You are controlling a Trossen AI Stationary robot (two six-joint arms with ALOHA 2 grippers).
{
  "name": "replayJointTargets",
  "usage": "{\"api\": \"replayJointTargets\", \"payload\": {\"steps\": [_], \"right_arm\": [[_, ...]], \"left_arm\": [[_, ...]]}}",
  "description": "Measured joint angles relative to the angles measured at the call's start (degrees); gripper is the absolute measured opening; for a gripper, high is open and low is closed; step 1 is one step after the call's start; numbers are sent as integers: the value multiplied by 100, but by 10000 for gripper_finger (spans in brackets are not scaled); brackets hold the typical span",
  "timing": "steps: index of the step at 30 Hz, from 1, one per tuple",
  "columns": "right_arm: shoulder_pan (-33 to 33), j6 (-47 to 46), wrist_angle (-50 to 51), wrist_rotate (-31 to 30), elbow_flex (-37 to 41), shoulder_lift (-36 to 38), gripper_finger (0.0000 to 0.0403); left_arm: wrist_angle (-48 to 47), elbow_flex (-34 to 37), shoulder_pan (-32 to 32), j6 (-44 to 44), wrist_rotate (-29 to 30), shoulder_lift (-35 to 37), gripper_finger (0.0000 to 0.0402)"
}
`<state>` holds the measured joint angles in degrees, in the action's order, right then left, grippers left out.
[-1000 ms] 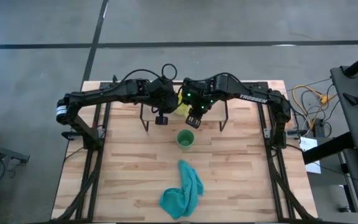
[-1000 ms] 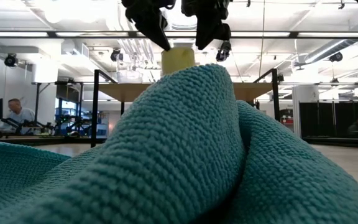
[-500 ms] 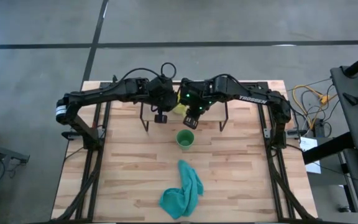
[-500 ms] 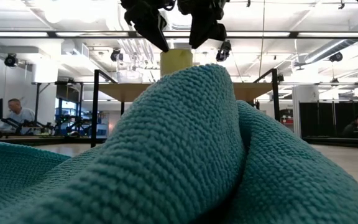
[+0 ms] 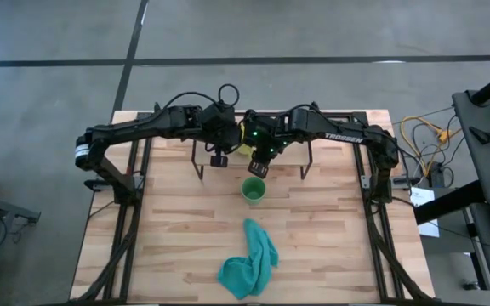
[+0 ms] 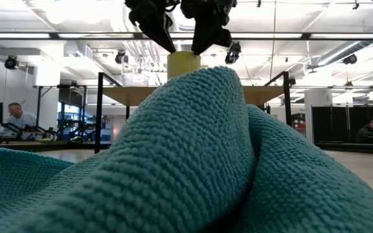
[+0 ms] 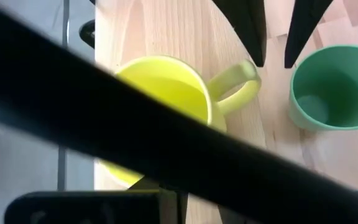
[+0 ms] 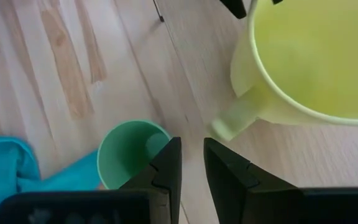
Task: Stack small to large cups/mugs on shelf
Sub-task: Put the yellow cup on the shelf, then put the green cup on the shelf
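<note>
both arms crowd the yellow mug (image 7: 160, 93) on the shelf (image 6: 264, 96), seemingly to steady it: the right gripper (image 8: 191, 163) hangs by its handle, jaws narrow and empty; left jaws unclear. the green cup (image 5: 253, 189) waits on the bench (image 5: 168, 238) below.

Overhead, table-level and two wrist cameras, all sharing the yellow mug (image 5: 243, 149).

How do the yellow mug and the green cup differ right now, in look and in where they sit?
The yellow mug has a loop handle; the green cup has none. The yellow mug stands up on the shelf, with both arms over it; the green cup stands lower, on the table in front of the shelf, with the teal cloth near it. Both are upright with open mouths.
</note>
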<state>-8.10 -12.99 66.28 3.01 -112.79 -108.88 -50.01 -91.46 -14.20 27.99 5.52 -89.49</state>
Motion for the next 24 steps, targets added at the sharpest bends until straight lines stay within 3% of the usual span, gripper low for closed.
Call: {"api": "replayJointTargets", "payload": {"steps": [12,24], "right_arm": [[0,46,-450,0,11,0,63],[11,11,-332,0,7,0,63]], "left_arm": [[-3,0,0,127,47,169,46],[-49,0,4,-80,66,815,46]]}}
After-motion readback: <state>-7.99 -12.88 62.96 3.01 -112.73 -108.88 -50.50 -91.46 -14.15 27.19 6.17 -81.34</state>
